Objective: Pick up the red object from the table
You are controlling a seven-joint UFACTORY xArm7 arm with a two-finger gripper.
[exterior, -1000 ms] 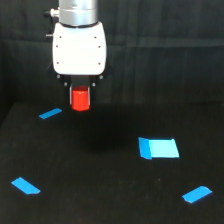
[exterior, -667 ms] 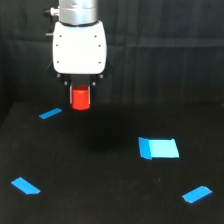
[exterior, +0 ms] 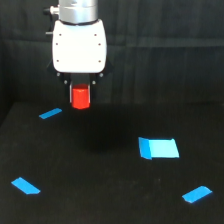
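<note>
The claw (exterior: 80,90) was clamped on the red object (exterior: 80,97) in the upper left of the frame. It hung above the table (exterior: 100,200), which had 4 blue tape pieces.

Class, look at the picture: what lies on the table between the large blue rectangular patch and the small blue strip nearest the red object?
Nothing: the exterior view shows only bare black table between the patch and the strip.

The red object (exterior: 80,97) is held between the jaws of the gripper (exterior: 80,95), lifted clear of the table (exterior: 100,200). A blue patch (exterior: 159,148) is seen below it, toward the exterior view's right.
</note>
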